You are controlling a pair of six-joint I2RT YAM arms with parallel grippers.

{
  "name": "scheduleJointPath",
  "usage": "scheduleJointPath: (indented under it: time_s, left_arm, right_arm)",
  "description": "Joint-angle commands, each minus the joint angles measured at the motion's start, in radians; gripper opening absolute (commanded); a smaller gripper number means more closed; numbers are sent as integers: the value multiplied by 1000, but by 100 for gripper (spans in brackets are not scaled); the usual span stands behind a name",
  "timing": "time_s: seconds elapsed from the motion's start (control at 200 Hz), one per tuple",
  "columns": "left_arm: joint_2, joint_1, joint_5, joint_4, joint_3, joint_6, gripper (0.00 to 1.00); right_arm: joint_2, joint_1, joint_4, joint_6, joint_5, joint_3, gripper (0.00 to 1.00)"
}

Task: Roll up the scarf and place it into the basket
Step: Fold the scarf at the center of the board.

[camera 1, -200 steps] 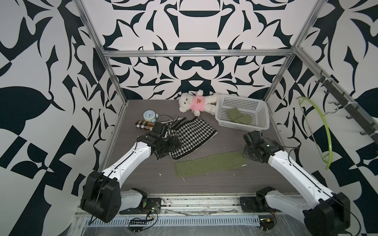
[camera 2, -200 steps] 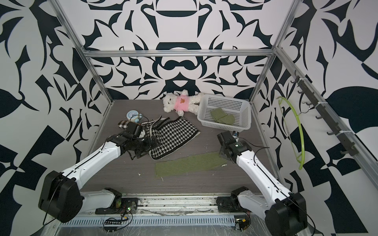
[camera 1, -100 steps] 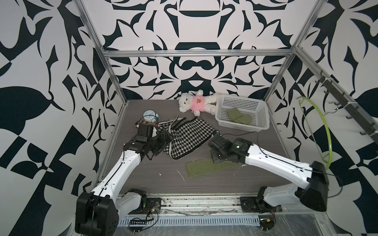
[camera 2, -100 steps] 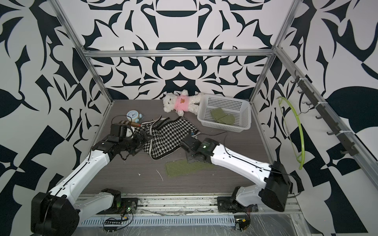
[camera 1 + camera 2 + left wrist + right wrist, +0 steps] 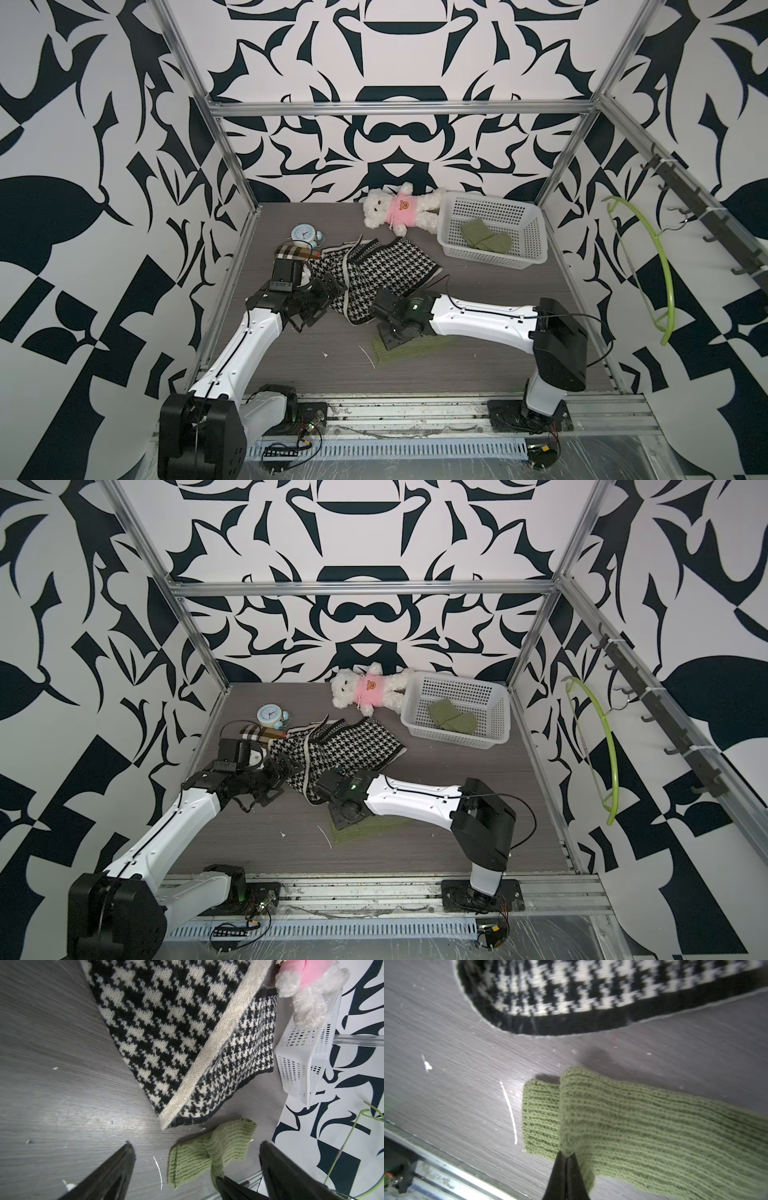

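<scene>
The green knit scarf (image 5: 415, 349) (image 5: 374, 827) lies near the table's front, doubled over on itself. My right gripper (image 5: 388, 338) (image 5: 566, 1154) is shut on the scarf's (image 5: 654, 1126) upper layer, which is lifted over the flat lower end. My left gripper (image 5: 328, 291) (image 5: 195, 1144) is open, held low at the near corner of the houndstooth cloth, with nothing between its fingers; the scarf (image 5: 207, 1153) lies to the right of it. The white basket (image 5: 498, 203) (image 5: 457, 679) stands at the back right and holds a green knit bundle (image 5: 484, 241).
A black-and-white houndstooth cloth (image 5: 374, 270) is spread mid-table, just behind the scarf. A teddy bear (image 5: 399, 208) lies beside the basket, and an alarm clock (image 5: 303, 232) and a plaid roll (image 5: 293, 251) sit at the back left. A green hanger (image 5: 660, 270) hangs on the right wall.
My right arm has swept left across the table with the scarf's end, folding the scarf over itself into a much shorter length. The left arm has drawn back a little, still open.
</scene>
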Motion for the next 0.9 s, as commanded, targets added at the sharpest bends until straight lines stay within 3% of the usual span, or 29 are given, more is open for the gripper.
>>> scheduleJointPath:
  time_s: [0.0,0.065,0.225,0.28,0.325,0.435,0.525,0.66,0.765,0.895]
  left_arm:
    - [31,4,40,-33,15,28,99]
    - [36,4,38,-15,2,18,99]
    - [41,0,38,20,-18,3,99]
    - [54,-14,56,23,-19,-1,99]
    - [69,-43,72,20,-17,-12,99]
    - [101,-188,42,18,-16,-74,99]
    - [163,-322,-6,18,2,-131,99]
    - [267,-448,-43,23,25,-192,99]
    - [299,-500,-83,27,28,-236,99]
    - [323,-531,-94,84,24,-284,89]
  right_arm:
    - [7,19,28,6,-81,53,0]
    - [1,35,38,3,-101,50,1]
    - [-69,50,50,9,-139,-12,39]
    - [-129,50,46,16,-98,-56,48]
    - [-190,51,39,24,-44,-96,62]
    - [-338,46,16,8,141,-191,81]
    - [-456,17,18,-5,254,-266,89]
    - [-608,-98,24,-53,237,-346,89]
    - [-737,-165,53,-109,236,-400,91]
    - [-835,-256,48,-146,210,-435,93]
